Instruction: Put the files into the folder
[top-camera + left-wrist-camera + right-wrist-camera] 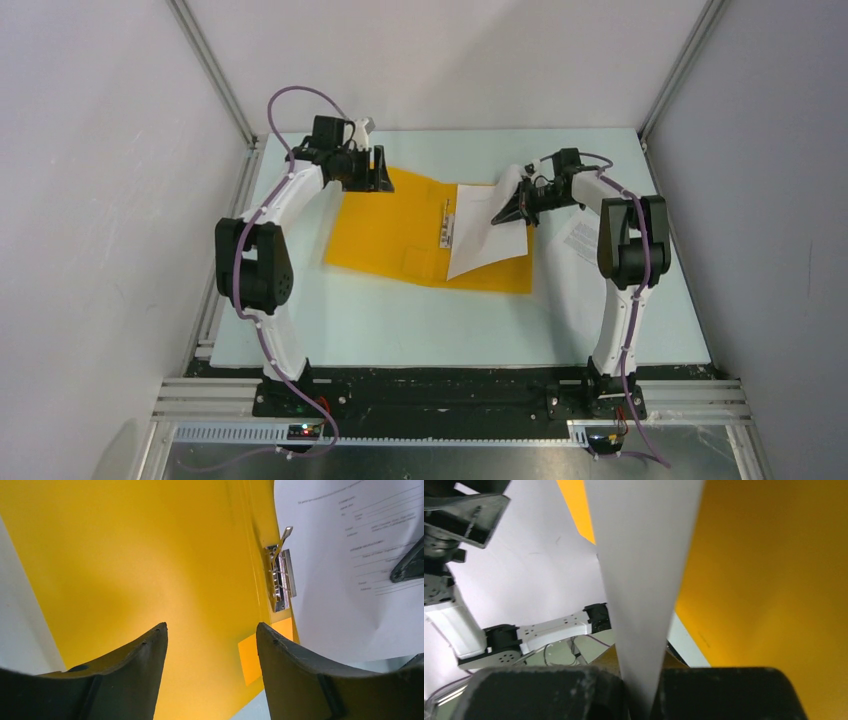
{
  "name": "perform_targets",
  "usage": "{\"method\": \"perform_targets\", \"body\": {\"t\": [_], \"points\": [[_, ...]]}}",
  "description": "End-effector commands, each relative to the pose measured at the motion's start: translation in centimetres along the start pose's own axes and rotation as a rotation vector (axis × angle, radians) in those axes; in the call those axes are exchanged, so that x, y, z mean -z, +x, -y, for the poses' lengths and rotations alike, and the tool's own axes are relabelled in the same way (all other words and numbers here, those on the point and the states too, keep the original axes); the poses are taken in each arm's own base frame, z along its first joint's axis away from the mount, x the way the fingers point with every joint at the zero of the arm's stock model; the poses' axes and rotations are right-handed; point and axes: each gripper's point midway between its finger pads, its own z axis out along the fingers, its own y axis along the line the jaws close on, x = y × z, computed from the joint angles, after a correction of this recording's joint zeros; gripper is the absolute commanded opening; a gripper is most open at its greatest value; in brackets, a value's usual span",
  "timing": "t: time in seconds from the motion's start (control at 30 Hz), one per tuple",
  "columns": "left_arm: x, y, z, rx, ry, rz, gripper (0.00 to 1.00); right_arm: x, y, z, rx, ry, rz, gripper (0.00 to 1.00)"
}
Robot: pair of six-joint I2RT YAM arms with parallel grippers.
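The orange-yellow folder [400, 235] lies open and flat in the middle of the table, with a metal clip [447, 222] along its fold. My right gripper [515, 208] is shut on the far right edge of a white printed sheet [485, 240]. That edge is lifted while the rest of the sheet rests on the folder's right half. In the right wrist view the sheet [644, 580] runs up from between my shut jaws [641, 690]. My left gripper [372, 172] is open and empty over the folder's far left corner [150, 555]. Its fingers [212, 630] stand wide apart.
Another printed sheet [578, 238] lies on the table to the right of the folder, partly under my right arm. Frame posts stand at the table's far corners. The clip [280, 575] and the held sheet [340, 580] show in the left wrist view.
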Motion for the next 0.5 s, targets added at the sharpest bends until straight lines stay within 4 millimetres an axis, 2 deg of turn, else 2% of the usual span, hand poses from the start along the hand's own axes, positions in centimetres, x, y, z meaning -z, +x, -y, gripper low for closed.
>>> {"method": "perform_targets", "body": {"t": [0.0, 0.17, 0.3, 0.47], "points": [[1.7, -0.9, 0.2, -0.037, -0.012, 0.043, 0.71, 1.5, 0.2, -2.3, -0.008, -0.127, -0.018, 0.06], [1.9, -0.8, 0.3, -0.037, -0.008, 0.044, 0.71, 2.7, 0.3, -3.0, -0.019, -0.187, -0.023, 0.05], [1.9, -0.7, 0.4, -0.037, -0.009, 0.044, 0.71, 2.3, 0.7, -3.6, -0.001, -0.208, -0.041, 0.04], [2.0, -0.4, 0.4, -0.035, -0.010, 0.039, 0.71, 1.3, 0.9, -3.2, -0.014, -0.200, -0.059, 0.05]]}}
